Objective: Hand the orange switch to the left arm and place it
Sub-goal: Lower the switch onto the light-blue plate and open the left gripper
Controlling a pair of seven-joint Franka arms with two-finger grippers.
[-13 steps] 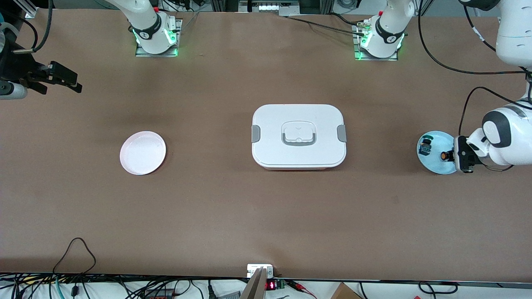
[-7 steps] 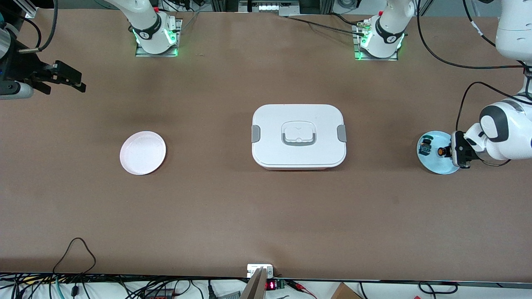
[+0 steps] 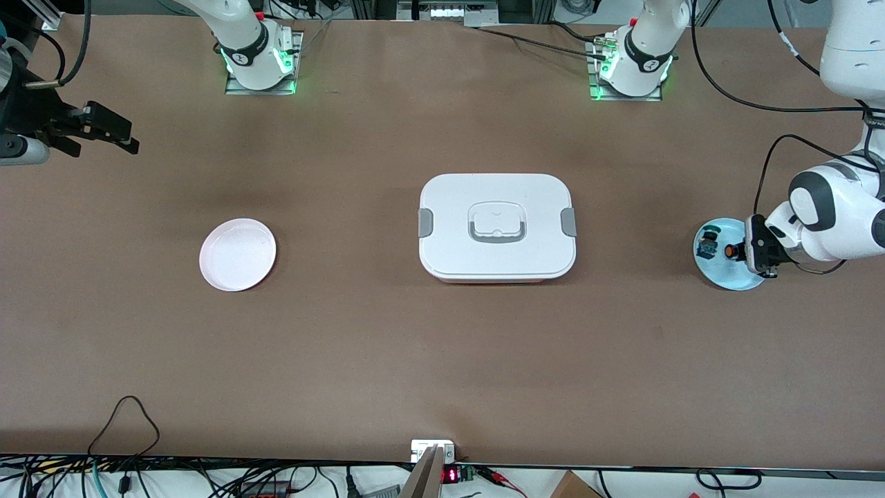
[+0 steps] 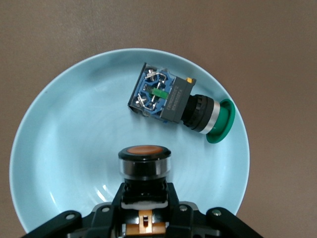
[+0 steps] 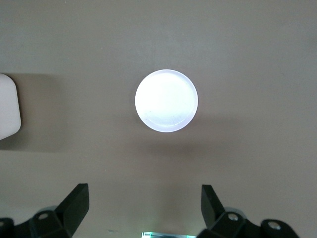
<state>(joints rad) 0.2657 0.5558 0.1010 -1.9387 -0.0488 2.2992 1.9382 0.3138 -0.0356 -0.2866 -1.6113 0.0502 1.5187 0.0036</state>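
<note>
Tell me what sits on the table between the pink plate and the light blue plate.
Front view: the white lidded box stands between the pink plate and the light blue plate; otherwise bare tabletop.

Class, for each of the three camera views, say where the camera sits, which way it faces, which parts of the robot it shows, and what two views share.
Front view: high across the table, facing both bases; shows both arms, white box mid-table.
Left wrist view: on the left arm, looking down at the blue plate; left pincer shut on the orange switch, green switch beside it.
Right wrist view: on the right arm, looking down at the pink plate; right pincer open, waiting.
Shared: front and right wrist views both show the pink plate.
</note>
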